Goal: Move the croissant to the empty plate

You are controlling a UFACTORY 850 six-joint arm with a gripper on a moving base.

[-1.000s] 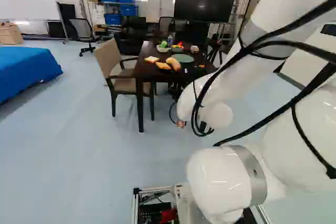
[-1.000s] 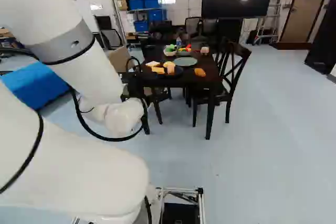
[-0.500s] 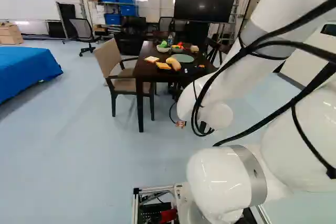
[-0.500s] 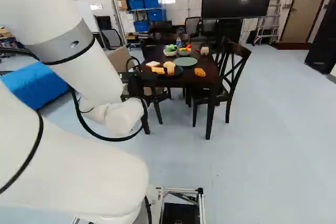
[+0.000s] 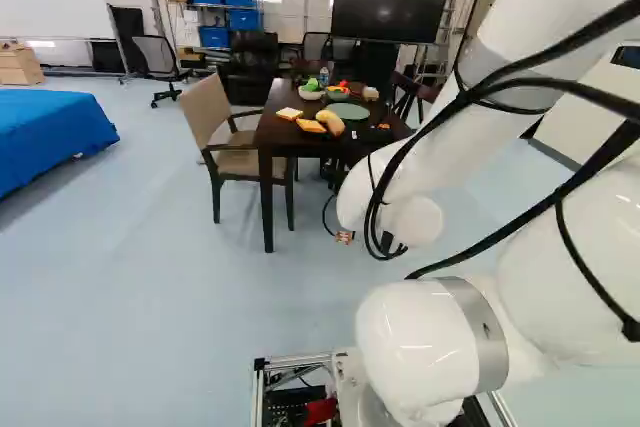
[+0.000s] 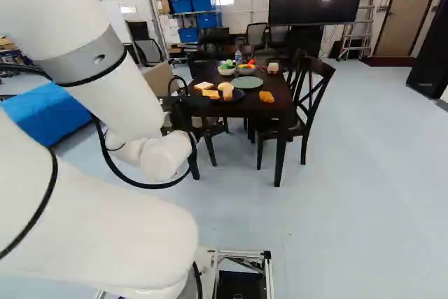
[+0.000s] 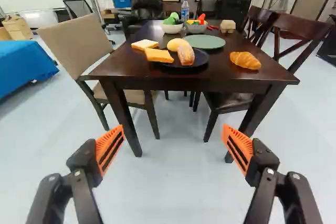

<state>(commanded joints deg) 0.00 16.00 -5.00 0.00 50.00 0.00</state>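
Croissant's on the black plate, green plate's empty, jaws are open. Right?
Not quite: the wrist view shows the croissant directly on the table, off to one side of the black plate. The green plate is empty and the jaws are open.

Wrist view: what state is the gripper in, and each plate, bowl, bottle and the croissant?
Gripper: open, nothing between its fingers
Croissant: lying on the bare tabletop, ungripped
Green plate: empty
Black plate: loaded with food
Light bowl: holding something green
Grey bowl: filled, red and yellow pieces showing
Bottle: upright
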